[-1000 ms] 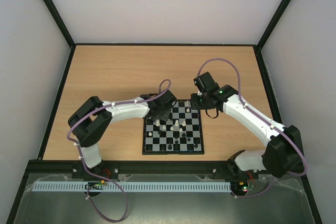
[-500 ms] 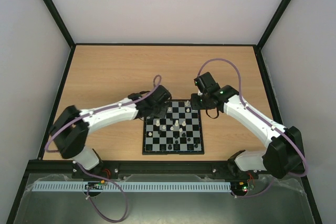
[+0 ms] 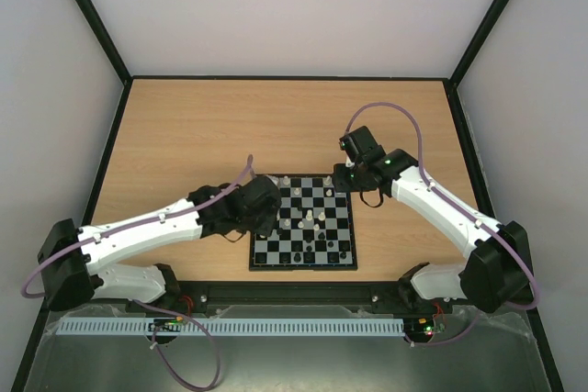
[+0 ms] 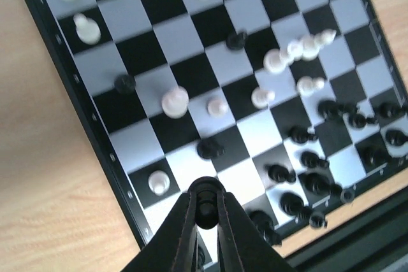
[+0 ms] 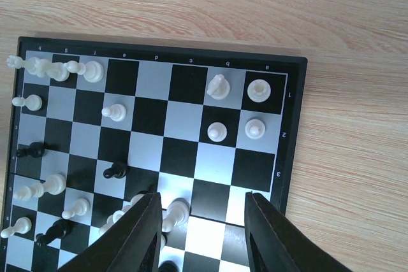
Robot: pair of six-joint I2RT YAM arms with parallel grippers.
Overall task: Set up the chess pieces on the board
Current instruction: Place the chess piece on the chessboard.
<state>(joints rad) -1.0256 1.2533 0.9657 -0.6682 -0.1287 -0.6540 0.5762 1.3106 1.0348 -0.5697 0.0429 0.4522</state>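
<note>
Moved: left gripper (image 4: 207,189) drawn leftward, pinching tiny black chess piece (image 4: 206,212).
Idle: right gripper (image 5: 201,200) parted, empty.
Handling: light, slippery; grip head.

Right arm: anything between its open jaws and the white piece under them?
Nothing visible. The right gripper hangs over the board, jaws open, the white piece inside the gap, close to one finger. More white pieces sit just outside that finger; descending might clip them.

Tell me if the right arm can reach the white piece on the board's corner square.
Probably yes: the right gripper hangs over the board, jaws open, and the corner piece stands uncovered, with gaps around it.
</note>
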